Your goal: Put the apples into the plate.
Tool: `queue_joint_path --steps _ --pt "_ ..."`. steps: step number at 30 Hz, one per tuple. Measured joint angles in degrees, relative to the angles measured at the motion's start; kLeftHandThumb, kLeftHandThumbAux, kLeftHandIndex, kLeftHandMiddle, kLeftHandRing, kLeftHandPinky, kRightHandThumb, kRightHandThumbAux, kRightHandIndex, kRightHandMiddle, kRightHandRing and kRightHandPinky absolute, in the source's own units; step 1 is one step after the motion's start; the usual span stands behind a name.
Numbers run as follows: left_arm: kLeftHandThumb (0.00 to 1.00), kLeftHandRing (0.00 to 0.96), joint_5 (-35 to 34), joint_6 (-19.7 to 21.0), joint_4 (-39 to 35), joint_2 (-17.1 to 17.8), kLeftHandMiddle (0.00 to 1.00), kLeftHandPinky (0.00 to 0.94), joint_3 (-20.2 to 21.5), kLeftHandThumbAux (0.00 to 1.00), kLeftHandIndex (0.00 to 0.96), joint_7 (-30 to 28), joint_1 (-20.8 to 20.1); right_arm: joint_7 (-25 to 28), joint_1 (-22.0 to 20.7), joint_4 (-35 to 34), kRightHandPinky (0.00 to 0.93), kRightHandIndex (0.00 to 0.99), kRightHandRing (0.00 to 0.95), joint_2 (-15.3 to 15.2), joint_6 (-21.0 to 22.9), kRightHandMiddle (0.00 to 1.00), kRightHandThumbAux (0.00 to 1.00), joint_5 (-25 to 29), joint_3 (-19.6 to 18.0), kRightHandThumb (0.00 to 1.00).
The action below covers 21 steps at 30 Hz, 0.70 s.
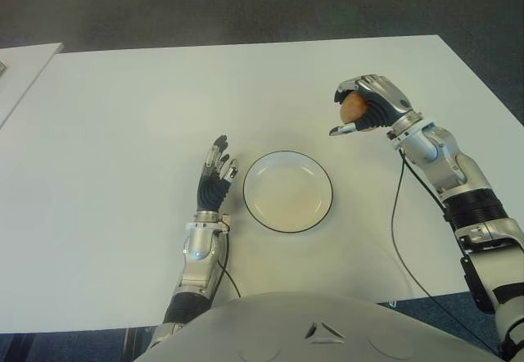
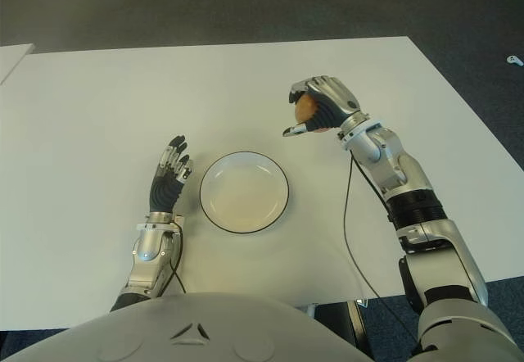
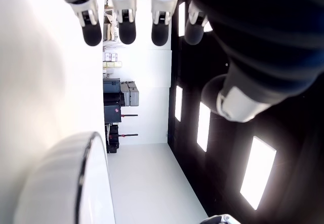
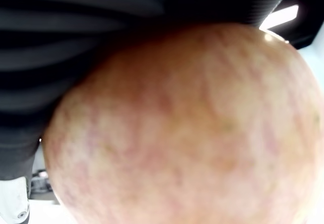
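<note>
Apple (image 1: pixel 353 109), reddish-yellow, held above the white table (image 1: pixel 123 133), toward its right edge and clear of the surface. Largest element: the table, spanning nearly the whole scene, with dark floor (image 1: pixel 246 2) beyond its far edge. Plate (image 1: pixel 288 192): round, white, with a thin dark rim, set near the middle of the near edge and holding nothing. Right robot hand (image 1: pixel 364 104): raised beyond and to the right of the plate, fingers curled over the apple and gripping it, thumb pointing toward the plate; in the right wrist view the apple fills almost the whole field beneath dark finger segments. Left robot hand (image 1: pixel 215 174): shown just left of the plate, fingers extended and loosely spread, holding nothing. A thin dark cable (image 1: pixel 395 214) hangs from the right wrist toward the near edge.
</note>
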Motion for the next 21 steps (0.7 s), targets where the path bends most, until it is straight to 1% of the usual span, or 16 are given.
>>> queue_joint_path --steps 3,7,8,13,15,21 --pt "0.0 0.0 -0.1 -0.5 -1.5 -0.1 0.024 0.0 0.1 0.562 0.039 0.0 1.1 2.0 0.5 -2.3 0.836 0.44 0.86 1.3 0.6 0.878 0.715 0.1 0.0 0.709" --pt "0.0 0.0 -0.5 -0.5 -5.5 -0.7 0.045 0.0 -0.2 0.57 0.076 -0.2 5.9 3.5 1.4 -4.7 0.812 0.44 0.849 3.7 1.6 0.865 0.716 -0.1 0.8 0.707" --pt "0.0 0.0 -0.8 -0.4 -5.7 -0.8 0.049 0.0 -0.2 0.573 0.085 -0.3 6.1 3.9 1.6 -5.0 0.804 0.44 0.845 4.3 1.8 0.86 0.717 -0.2 1.1 0.707" --pt "0.0 0.0 -2.1 0.2 -5.3 -1.0 0.057 0.0 0.0 0.604 0.104 -0.7 5.4 6.1 2.3 -6.4 0.759 0.44 0.818 7.7 1.9 0.836 0.718 -0.9 4.3 0.705" --pt "0.0 0.0 -2.2 0.6 -5.2 -1.0 0.059 0.0 0.0 0.616 0.106 -0.7 5.2 7.1 2.4 -6.8 0.743 0.44 0.809 8.7 1.2 0.827 0.719 -1.0 5.3 0.704" --pt "0.0 0.0 -2.2 1.1 -4.5 -1.1 0.061 0.0 0.1 0.647 0.107 -0.7 4.7 8.6 3.0 -7.4 0.729 0.44 0.799 9.5 -0.4 0.814 0.72 -1.1 6.9 0.703"
